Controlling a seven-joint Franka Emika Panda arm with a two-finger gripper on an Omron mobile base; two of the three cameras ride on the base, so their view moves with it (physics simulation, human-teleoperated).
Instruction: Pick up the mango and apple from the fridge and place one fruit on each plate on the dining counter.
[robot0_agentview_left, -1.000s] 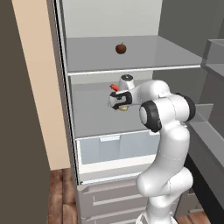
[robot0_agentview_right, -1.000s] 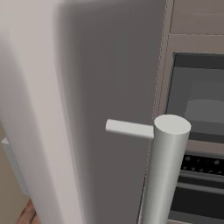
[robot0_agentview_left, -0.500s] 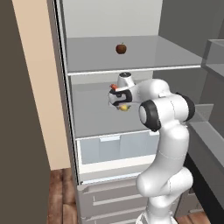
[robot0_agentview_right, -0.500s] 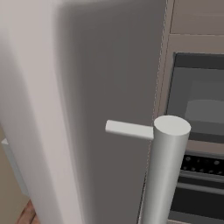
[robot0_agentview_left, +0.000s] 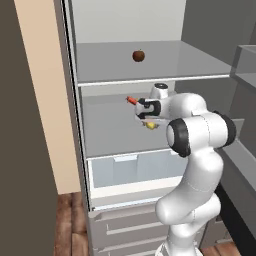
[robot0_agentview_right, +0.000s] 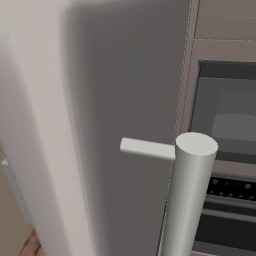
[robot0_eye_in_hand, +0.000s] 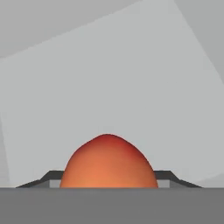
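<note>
The orange-yellow mango (robot0_eye_in_hand: 108, 161) sits between my two dark fingertips (robot0_eye_in_hand: 49, 178), which press against its sides. My gripper (robot0_eye_in_hand: 108, 176) is shut on it. From the left base view, my gripper (robot0_agentview_left: 147, 122) reaches into the fridge (robot0_agentview_left: 100, 145) just above the middle shelf, with a bit of the mango (robot0_agentview_left: 150, 125) showing under the hand. The dark red apple (robot0_agentview_left: 139, 55) rests alone on the shelf above, apart from my hand. The plates and the dining counter are out of view.
A thin red pepper-like item (robot0_agentview_left: 131, 100) lies just left of my hand. The translucent crisper drawer (robot0_agentview_left: 130, 170) and grey lower drawers (robot0_agentview_left: 125, 225) sit below. The right base view faces the open grey fridge door (robot0_agentview_right: 75, 125), its handle (robot0_agentview_right: 187, 200) and a wall oven (robot0_agentview_right: 225, 150).
The jaws have closed in on the mango. The hand has moved a little to the right over the middle shelf, and the apple has not moved.
</note>
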